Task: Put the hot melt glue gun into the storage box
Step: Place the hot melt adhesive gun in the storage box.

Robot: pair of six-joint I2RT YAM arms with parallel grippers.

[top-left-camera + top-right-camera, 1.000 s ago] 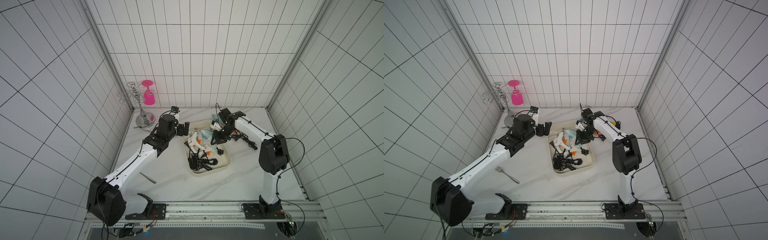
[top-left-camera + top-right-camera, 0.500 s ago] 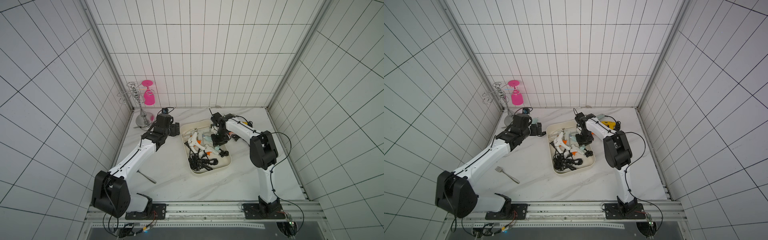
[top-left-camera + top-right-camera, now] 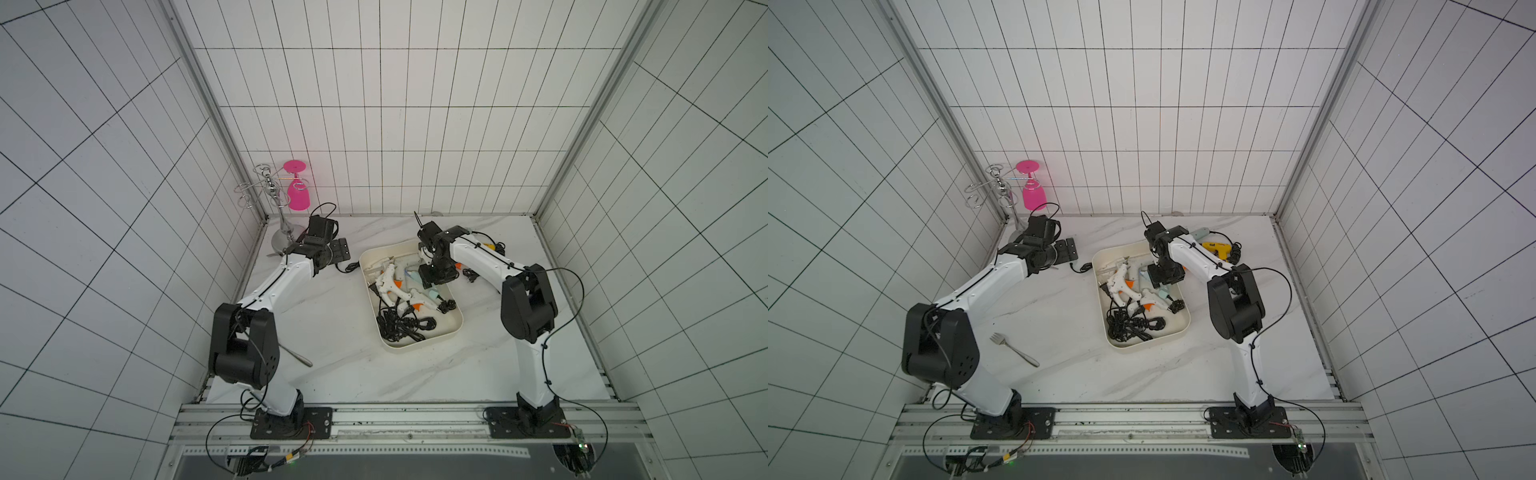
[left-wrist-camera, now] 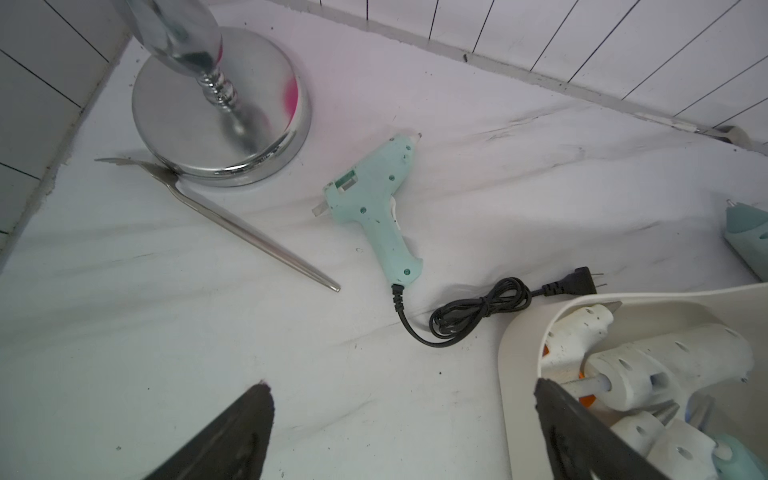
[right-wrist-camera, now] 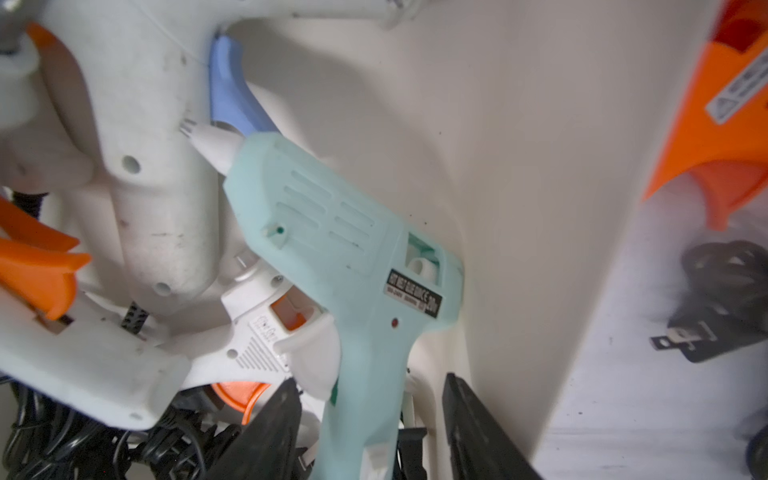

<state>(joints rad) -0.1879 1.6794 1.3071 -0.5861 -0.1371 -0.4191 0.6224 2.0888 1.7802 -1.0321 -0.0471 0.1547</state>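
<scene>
In a top view my right gripper [image 3: 432,276] hangs in the storage box [image 3: 428,338] and my left gripper [image 3: 340,251] hovers near its far corner; left wrist view, jaws wide, loose mint glue gun [image 4: 374,199] lying beside the box; right wrist view, jaws parted loosely around the boxed mint glue gun [image 5: 345,249] inside it.

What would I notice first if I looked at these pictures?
Probably the bright pink glass hanging upside down on the silver rack in the far left corner. Next comes the cream box mid-table, piled with glue guns and black cords. The right gripper has its open jaws on either side of a mint glue gun lying inside.
</scene>
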